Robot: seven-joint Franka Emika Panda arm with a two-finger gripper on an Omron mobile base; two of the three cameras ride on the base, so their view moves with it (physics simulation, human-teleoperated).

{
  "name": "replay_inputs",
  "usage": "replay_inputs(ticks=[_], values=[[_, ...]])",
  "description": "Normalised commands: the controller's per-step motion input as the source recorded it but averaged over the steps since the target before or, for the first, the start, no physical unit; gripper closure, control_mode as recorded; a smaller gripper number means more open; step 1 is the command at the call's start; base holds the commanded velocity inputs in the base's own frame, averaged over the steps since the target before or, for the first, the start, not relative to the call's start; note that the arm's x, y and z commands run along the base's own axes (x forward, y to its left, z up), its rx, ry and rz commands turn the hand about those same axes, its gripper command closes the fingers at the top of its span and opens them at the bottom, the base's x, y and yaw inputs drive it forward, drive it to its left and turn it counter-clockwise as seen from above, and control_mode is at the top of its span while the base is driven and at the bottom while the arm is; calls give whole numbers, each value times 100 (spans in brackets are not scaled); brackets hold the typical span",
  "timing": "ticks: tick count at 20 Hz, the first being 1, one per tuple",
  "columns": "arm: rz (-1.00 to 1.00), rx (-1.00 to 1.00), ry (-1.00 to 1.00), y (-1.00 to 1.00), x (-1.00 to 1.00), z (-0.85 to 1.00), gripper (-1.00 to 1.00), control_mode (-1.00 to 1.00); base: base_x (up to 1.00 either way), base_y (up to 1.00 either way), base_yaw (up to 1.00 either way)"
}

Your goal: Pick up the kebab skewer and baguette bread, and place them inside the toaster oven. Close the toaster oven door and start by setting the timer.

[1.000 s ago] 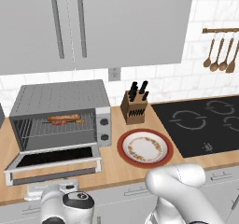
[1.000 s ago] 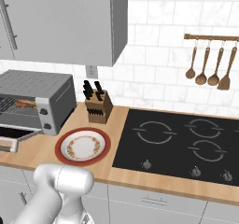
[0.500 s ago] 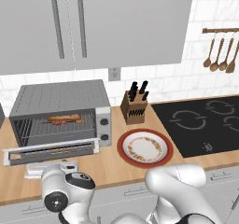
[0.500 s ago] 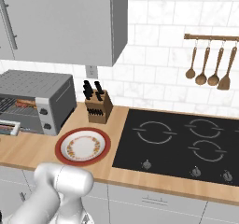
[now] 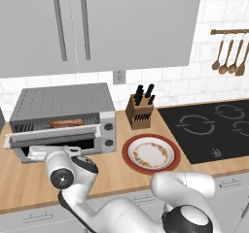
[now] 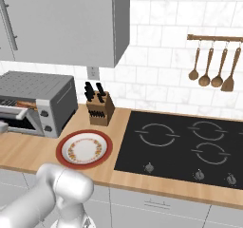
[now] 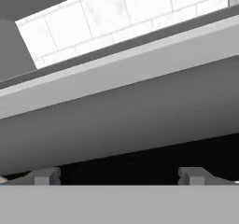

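Note:
The silver toaster oven (image 5: 63, 103) stands at the counter's left end, also in the right base view (image 6: 38, 91). Its door (image 5: 53, 137) is tilted up, roughly halfway shut, with a gap left along the top. Through that gap an elongated orange-brown food piece (image 5: 65, 123) lies on the rack; I cannot tell the kebab skewer from the baguette bread. My gripper (image 5: 35, 152) sits just under the door's front edge, open and empty. In the hand view the door's grey underside (image 7: 121, 120) spans the picture above my gripper (image 7: 121, 176), whose fingertips stand wide apart.
Two knobs (image 5: 108, 134) sit on the oven's right panel. An empty red-rimmed plate (image 5: 151, 153) lies right of the oven, with a knife block (image 5: 141, 113) behind it. A black cooktop (image 5: 214, 125) is further right, with wooden utensils (image 5: 231, 57) hanging on the wall above.
The oven door has swung up from lying flat open to roughly halfway shut. My hand has risen beneath it, with the fingers still wide apart.

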Motion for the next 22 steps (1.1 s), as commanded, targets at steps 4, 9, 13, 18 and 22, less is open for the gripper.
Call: replay_inputs(ticks=[4, 9, 13, 18, 22], values=[[0, 0, 0, -2, 32, 1, -100, -100, 0, 0, 0], [0, 0, 0, 0, 43, 0, -100, -100, 0, 0, 0], [0, 0, 0, 0, 49, 0, -100, -100, 0, 0, 0], [0, 0, 0, 0, 33, 0, -100, -100, 0, 0, 0], [0, 0, 3, 0, 10, 0, -100, -100, 0, 0, 0]])
